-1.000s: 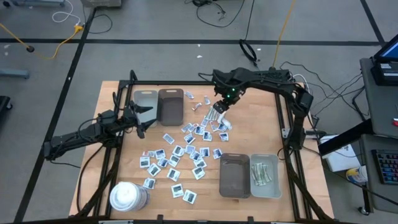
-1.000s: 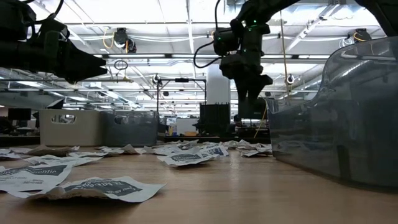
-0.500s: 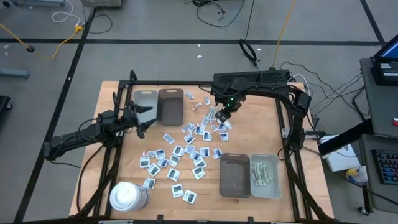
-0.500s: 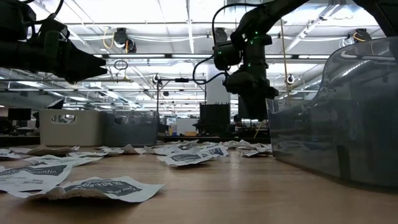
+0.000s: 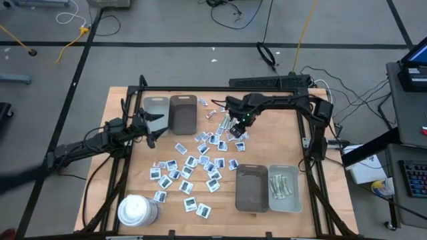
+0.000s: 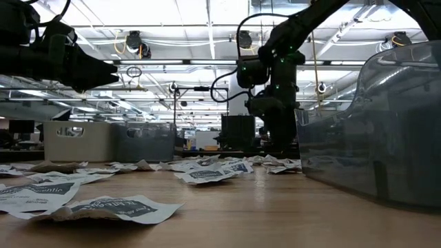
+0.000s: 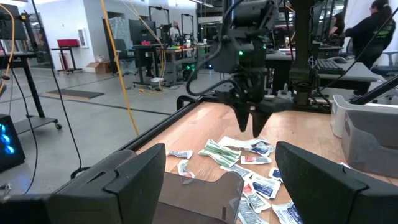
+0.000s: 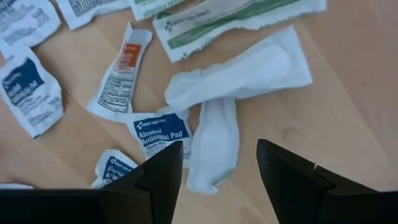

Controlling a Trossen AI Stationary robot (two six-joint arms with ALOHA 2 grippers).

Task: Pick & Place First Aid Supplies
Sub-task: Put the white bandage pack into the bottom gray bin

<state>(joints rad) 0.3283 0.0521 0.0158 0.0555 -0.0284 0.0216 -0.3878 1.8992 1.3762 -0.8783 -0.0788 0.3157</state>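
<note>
Right end effector open, low over white packet.

We see bare worktop right of the packets; trays and white cylinder block the near edge.

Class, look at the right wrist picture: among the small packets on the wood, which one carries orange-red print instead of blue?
The narrow packet with orange-red print, lying slantwise above the blue-labelled alcohol pad packet. The other small packets show dark-blue print; the long wrapped strip shows green.

Dark arms, black cables, green wrist light.
</note>
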